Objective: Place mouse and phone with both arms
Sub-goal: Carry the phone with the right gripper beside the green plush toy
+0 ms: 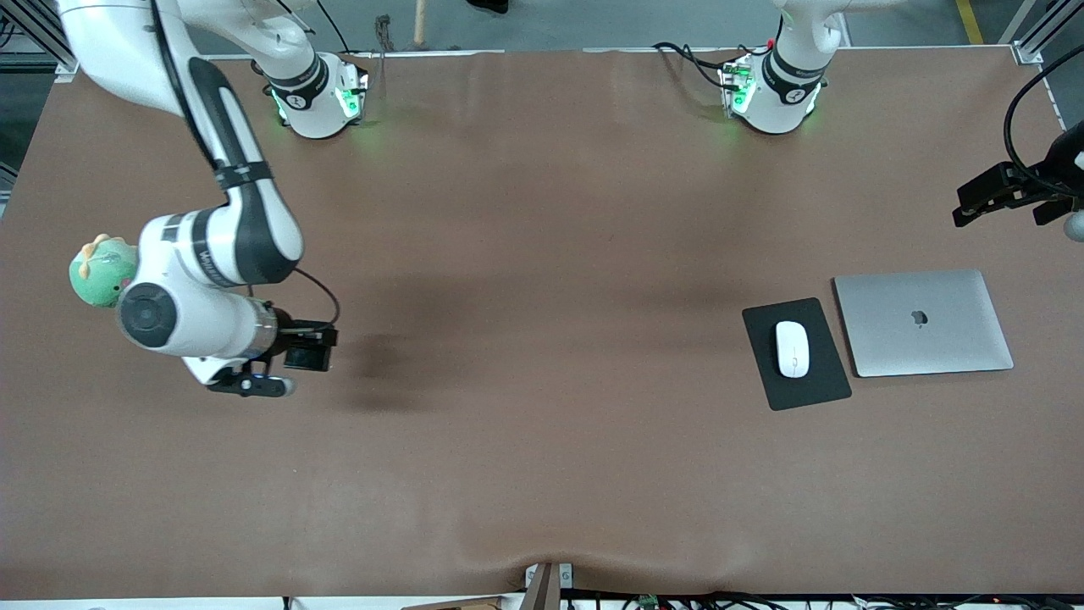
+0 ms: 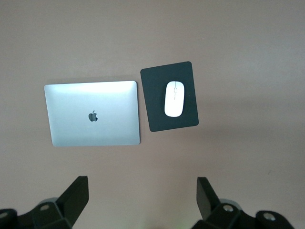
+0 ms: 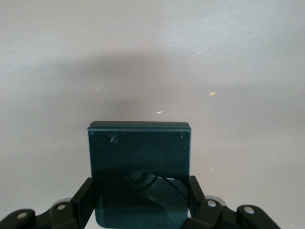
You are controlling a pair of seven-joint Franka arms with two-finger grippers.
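The right gripper (image 3: pixel 140 200) is clamping the phone (image 3: pixel 139 167) by its long edges over bare table (image 1: pixel 542 474); rigid and slick, it is likely needing that edge grip. The left gripper (image 2: pixel 143 198), fingers spread, is waiting over the table near the laptop (image 1: pixel 923 322); the mouse (image 1: pixel 793 348) is lying on the pad (image 1: pixel 826 385).

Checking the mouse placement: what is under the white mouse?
The mouse lies on the black mouse pad, beside the closed silver laptop. The pad's patch beneath the mouse is covered.
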